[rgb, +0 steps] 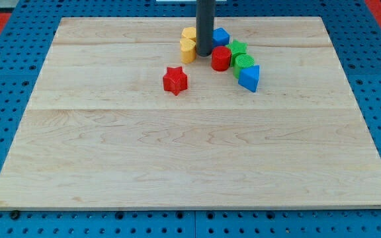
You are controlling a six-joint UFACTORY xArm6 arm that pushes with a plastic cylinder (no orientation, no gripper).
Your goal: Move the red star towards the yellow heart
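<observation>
our tip [204, 53], a bare rod holding nothing, sits between yellow heart block [188, 50] and red cylinder block [221, 59]; we should circle below-right of red star block [174, 80], then push up-left gently.

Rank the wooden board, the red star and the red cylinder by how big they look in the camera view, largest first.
1. The wooden board, by far the largest.
2 and 3. The red star and the red cylinder look about alike; the star sits slightly nearer the view's bottom, so I won't rank them.
</observation>
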